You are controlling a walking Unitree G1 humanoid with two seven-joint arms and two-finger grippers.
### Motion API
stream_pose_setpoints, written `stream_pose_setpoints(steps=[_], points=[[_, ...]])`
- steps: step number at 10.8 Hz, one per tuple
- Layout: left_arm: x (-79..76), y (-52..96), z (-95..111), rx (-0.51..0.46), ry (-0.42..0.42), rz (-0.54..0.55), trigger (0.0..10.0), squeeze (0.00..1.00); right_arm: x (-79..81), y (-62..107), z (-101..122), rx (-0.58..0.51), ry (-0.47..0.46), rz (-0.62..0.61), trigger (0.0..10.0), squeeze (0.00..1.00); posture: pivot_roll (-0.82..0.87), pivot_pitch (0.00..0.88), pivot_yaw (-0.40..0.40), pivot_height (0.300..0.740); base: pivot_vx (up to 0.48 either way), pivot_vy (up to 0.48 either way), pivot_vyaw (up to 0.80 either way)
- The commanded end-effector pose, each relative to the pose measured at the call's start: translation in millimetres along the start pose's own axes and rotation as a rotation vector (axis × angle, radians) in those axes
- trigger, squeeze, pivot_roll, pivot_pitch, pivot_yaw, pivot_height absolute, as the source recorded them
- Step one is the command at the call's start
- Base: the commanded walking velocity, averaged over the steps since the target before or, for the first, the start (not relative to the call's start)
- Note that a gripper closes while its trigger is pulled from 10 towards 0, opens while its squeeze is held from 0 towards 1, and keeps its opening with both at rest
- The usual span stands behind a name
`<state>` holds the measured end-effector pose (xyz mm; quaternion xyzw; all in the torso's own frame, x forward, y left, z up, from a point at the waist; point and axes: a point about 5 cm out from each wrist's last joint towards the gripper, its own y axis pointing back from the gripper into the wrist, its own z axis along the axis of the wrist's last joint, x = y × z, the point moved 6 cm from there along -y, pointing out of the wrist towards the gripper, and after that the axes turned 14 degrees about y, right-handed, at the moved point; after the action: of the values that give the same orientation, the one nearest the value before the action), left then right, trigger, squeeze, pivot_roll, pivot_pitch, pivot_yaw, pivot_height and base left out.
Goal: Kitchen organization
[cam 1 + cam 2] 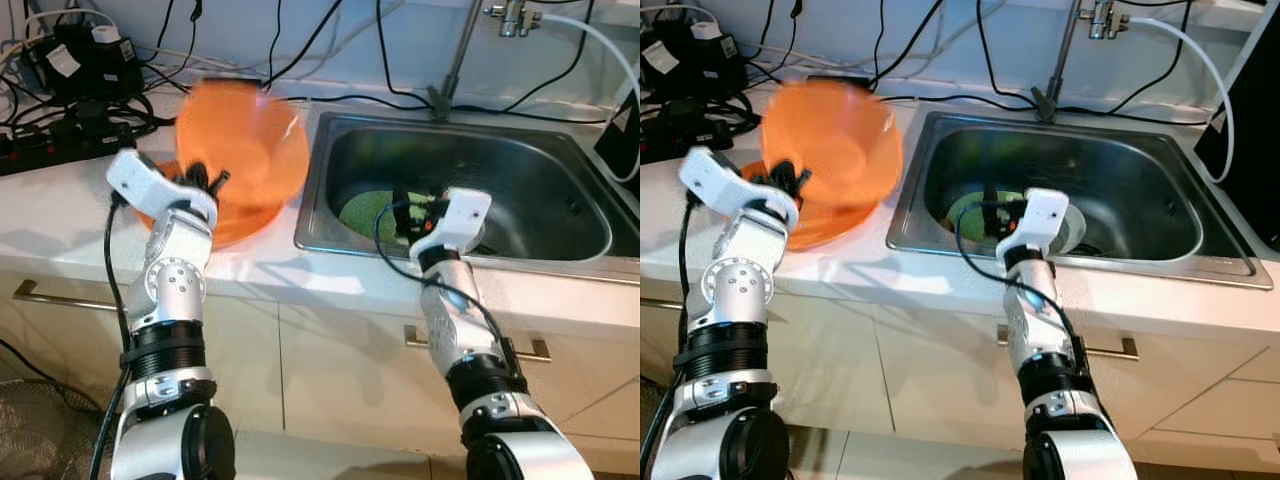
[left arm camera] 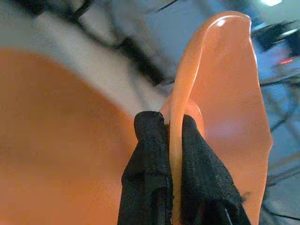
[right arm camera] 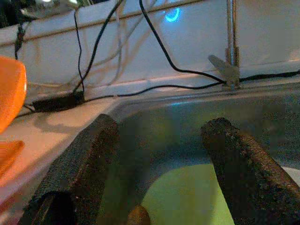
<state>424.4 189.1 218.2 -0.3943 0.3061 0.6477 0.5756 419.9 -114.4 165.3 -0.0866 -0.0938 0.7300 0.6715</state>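
The left gripper [image 1: 207, 181] has its black fingers [image 2: 150, 183] pinched tight on the rim of a translucent orange plastic bowl [image 1: 245, 135], one finger inside the wall and one outside. The bowl is tipped up on edge and blurred, above a second orange bowl [image 1: 235, 222] lying on the white worktop [image 1: 60, 215] just beneath the fingers. Behind them, black cables and a power strip [image 1: 55, 148] crowd the back of the worktop. The right gripper [image 1: 408, 212] hangs over the stainless steel sink [image 1: 560, 180] with its fingers [image 3: 239, 164] spread wide and holding nothing. Just beyond them on the sink floor lies a yellow-green flat plate [image 3: 187, 197], partly hidden. A small brown thing between the fingers is too cut off to identify. The tap's steel stem [image 3: 230, 42] rises behind.
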Motion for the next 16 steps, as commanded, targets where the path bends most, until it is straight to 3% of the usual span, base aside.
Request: stream_pose_setpoints(steps=[1,2,3,4,5,6,11,16], points=[[-30.1,3.3,4,-0.032,-0.034,-0.134,10.0,0.00,7.0,-10.3,22,-0.059,-0.030,0.028,10.0,0.00,0.21,0.000,-0.018,0.740,0.000,0.000,0.00],[-33.6,4.1,0,-0.028,-0.030,-0.158,10.0,0.00,11.5,-13.1,29,-0.069,-0.052,0.045,10.0,0.00,0.21,0.000,-0.020,0.740,0.000,0.000,0.00],[-37.4,6.2,-10,-0.008,-0.095,-0.190,10.0,0.00,21.9,-16.2,39,-0.083,-0.101,0.097,10.0,0.00,0.21,0.000,-0.020,0.740,0.000,0.000,0.00],[-41.7,8.7,-18,0.009,-0.139,-0.221,10.0,0.00,28.6,-17.5,47,-0.098,-0.154,0.131,10.0,0.99,0.20,0.000,-0.020,0.740,0.000,0.000,0.00],[-46.5,11.5,-24,0.020,-0.173,-0.254,10.0,0.00,33.3,-18.2,53,-0.099,-0.190,0.157,10.0,0.90,0.20,0.000,-0.019,0.740,0.000,0.000,0.00],[-52.4,14.1,-33,0.040,-0.201,-0.291,10.0,0.00,40.3,-17.7,51,-0.073,-0.254,0.198,10.0,0.00,0.20,0.000,-0.018,0.740,0.000,0.000,0.00],[-74.9,26.4,-44,0.058,-0.201,-0.435,10.0,0.00,57.6,-12.4,48,-0.013,-0.332,0.287,10.0,0.00,0.21,0.000,-0.021,0.740,0.000,0.000,0.00],[-75.8,29.8,-38,0.032,-0.163,-0.462,10.0,0.00,45.9,-13.5,41,0.015,-0.314,0.225,10.0,0.00,0.21,0.000,-0.025,0.740,0.000,0.000,0.00]])
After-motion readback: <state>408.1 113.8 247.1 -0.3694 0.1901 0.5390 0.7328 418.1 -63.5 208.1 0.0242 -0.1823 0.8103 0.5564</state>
